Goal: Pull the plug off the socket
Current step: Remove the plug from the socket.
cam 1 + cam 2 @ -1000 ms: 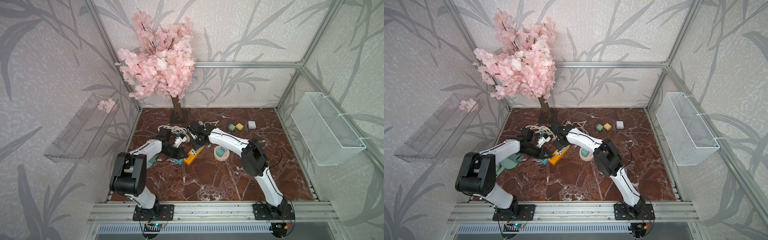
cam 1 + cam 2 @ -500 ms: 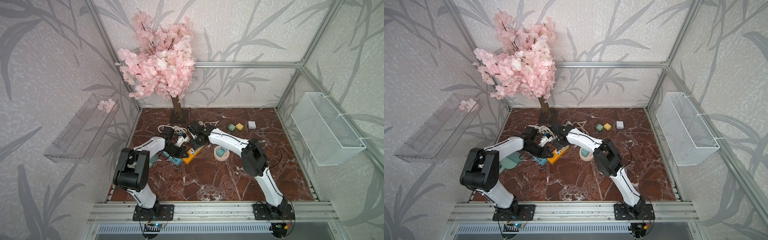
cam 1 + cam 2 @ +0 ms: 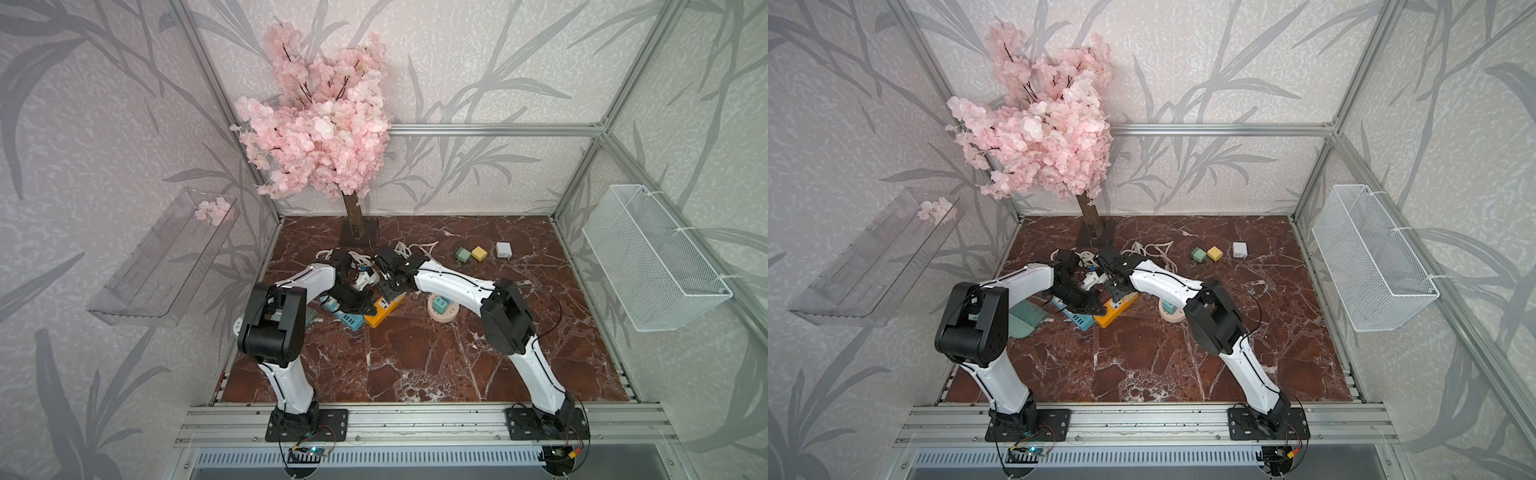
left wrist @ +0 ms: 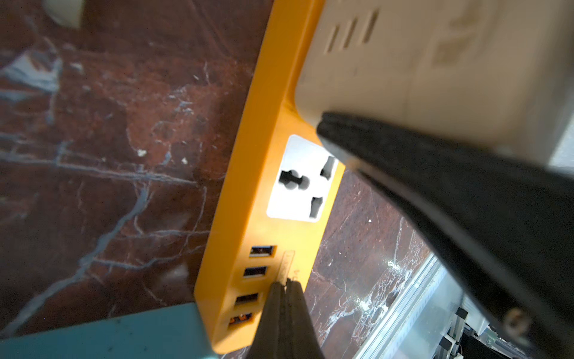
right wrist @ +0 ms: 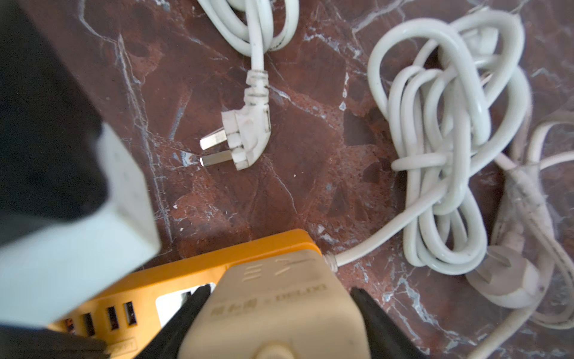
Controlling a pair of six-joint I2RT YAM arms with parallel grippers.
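Pink faux blossom tree [image 3: 320,145] stands at back-left of red marble floor [image 3: 415,353]. Clear plastic shelf [image 3: 158,270] on left wall w/ blossom sprig [image 3: 212,211]; white wire basket [image 3: 652,257] on right wall. Near back: green cube [image 3: 462,254] just beside yellow cube [image 3: 478,252], white charger block [image 3: 503,249] near them. Green comb [image 3: 1025,318] lies by left edge. Coiled white cable [image 5: 444,155] on floor.

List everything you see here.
Orange strip: 1, orange, floor centre.
Plug: 1, beige, in orange strip.
Blue strip: 1, blue, beside orange strip.
Round socket: 1, pinkish, right of strips.
Cubes: 2, green and yellow, rear.
Charger: 1, white, beside cubes.
Cables: several, white, rear.
Comb: 1, teal, left floor.
Tree: 1, pink, rear.
Shelf: 1, clear, left wall.
Basket: 1, white, right wall.
Left tool: 1, black, shut, on orange strip.
Right tool: 1, black, shut on plug.
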